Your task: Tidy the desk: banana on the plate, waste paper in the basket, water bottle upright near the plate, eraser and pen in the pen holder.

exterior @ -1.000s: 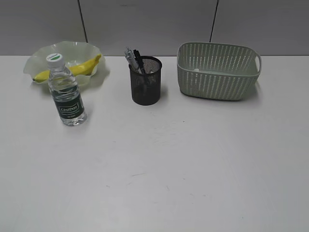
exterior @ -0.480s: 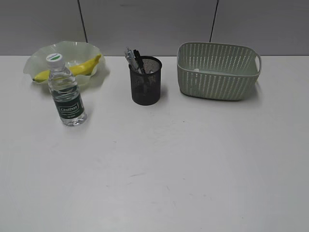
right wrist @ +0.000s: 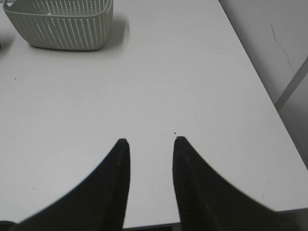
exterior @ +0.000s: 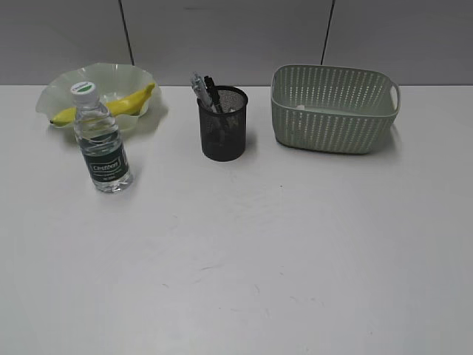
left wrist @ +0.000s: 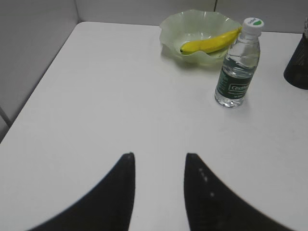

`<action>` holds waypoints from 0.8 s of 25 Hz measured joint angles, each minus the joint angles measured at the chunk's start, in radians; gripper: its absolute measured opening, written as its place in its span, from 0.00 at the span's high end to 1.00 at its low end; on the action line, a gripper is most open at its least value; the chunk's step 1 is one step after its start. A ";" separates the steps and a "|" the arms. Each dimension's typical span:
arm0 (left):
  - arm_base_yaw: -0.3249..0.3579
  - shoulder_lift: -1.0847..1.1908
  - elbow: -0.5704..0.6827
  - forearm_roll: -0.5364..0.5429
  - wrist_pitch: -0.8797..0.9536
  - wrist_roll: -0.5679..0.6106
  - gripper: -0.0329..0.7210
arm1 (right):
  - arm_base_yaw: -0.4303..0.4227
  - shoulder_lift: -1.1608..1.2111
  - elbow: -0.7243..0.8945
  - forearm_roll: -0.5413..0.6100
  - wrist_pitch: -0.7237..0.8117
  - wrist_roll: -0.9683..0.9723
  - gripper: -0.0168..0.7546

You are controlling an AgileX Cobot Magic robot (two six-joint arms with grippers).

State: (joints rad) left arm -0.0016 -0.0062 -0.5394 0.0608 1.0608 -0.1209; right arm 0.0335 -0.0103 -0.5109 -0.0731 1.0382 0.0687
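Banana: we see the banana (exterior: 111, 106) lying inside the plate (exterior: 63, 83), at the back left of the tabletop (exterior: 295, 244).
Water bottle: the water bottle (exterior: 100, 139) stands upright just in front of the plate, white cap up.
Pen holder: the pen holder (exterior: 223, 123) stands between plate and basket, with pens (exterior: 205, 91) sticking out of its top; we cannot make out an eraser inside.
Basket: the basket (exterior: 334, 108) sits at the back right; something pale shows inside, too small for us to tell.
Left gripper: the left gripper (left wrist: 158, 163) hovers over bare tabletop, fingers apart, holding nothing.
Right gripper: the right gripper (right wrist: 150, 147) hangs above the tabletop's near edge, fingers apart, empty.
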 joint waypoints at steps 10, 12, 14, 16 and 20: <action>-0.014 0.000 0.000 0.000 0.000 0.000 0.63 | 0.000 0.000 0.000 0.000 0.000 0.000 0.64; -0.014 0.000 0.000 0.000 0.000 0.000 0.64 | 0.000 0.000 0.000 0.000 0.000 0.000 0.64; -0.014 0.000 0.000 0.000 0.000 0.000 0.64 | 0.000 0.000 0.000 0.000 0.000 0.000 0.64; -0.014 0.000 0.000 0.000 0.000 0.000 0.64 | 0.000 0.000 0.000 0.000 0.000 0.000 0.64; -0.014 0.000 0.000 0.000 0.000 0.000 0.64 | 0.000 0.000 0.000 0.000 0.000 0.000 0.64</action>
State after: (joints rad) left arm -0.0160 -0.0062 -0.5394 0.0608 1.0608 -0.1209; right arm 0.0335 -0.0103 -0.5109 -0.0731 1.0382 0.0687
